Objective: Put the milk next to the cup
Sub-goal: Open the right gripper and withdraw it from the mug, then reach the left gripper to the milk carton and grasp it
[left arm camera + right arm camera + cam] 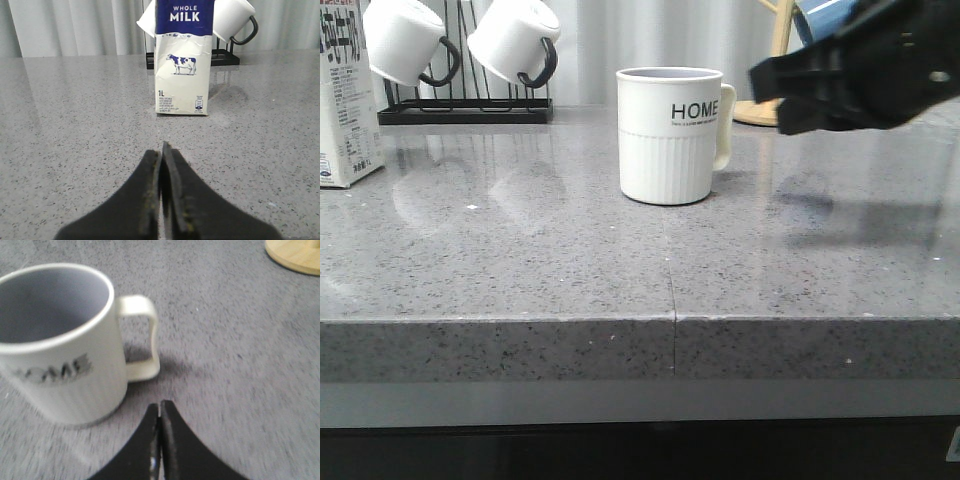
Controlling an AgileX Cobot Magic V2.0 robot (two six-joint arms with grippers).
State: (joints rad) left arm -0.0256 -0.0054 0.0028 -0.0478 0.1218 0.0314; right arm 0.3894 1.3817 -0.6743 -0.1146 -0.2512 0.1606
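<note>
The milk carton stands upright at the far left edge of the counter, partly cut off in the front view. In the left wrist view the milk faces me, white with a blue top, a cow picture and "1L". My left gripper is shut and empty, some way in front of the carton. The cream "HOME" cup stands upright mid-counter, handle to the right; it also shows in the right wrist view. My right gripper is shut and empty, above the counter just right of the cup's handle; in the front view the gripper is dark.
A black rack with two glossy white black-handled cups stands at the back left, behind the milk. A wooden stand base sits at the back right, with a blue mug above it. Grey speckled counter with a front edge.
</note>
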